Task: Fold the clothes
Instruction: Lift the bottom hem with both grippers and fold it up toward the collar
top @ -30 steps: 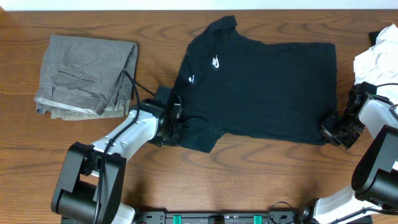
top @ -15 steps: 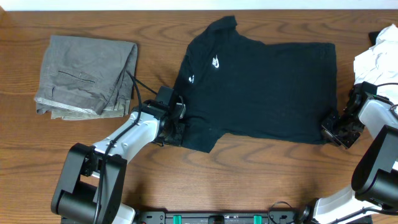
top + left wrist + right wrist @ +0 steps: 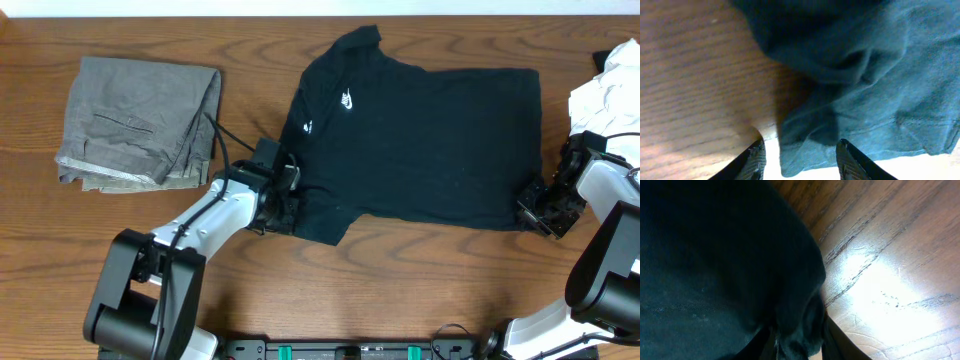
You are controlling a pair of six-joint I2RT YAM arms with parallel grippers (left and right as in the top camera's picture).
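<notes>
Wood-grain bench; soft black shirt flat, folded grey trousers upper left; left jaws open, right jaws opening around shirt.

We see a brown wooden surface with a strong grain running side to side. A black T-shirt lies spread flat across its middle and right, a small white logo on the chest, one sleeve at the near left. Grey trousers lie folded in a neat stack at the far left, well apart from the shirt. A crumpled white garment sits at the right edge, just beside the shirt.
</notes>
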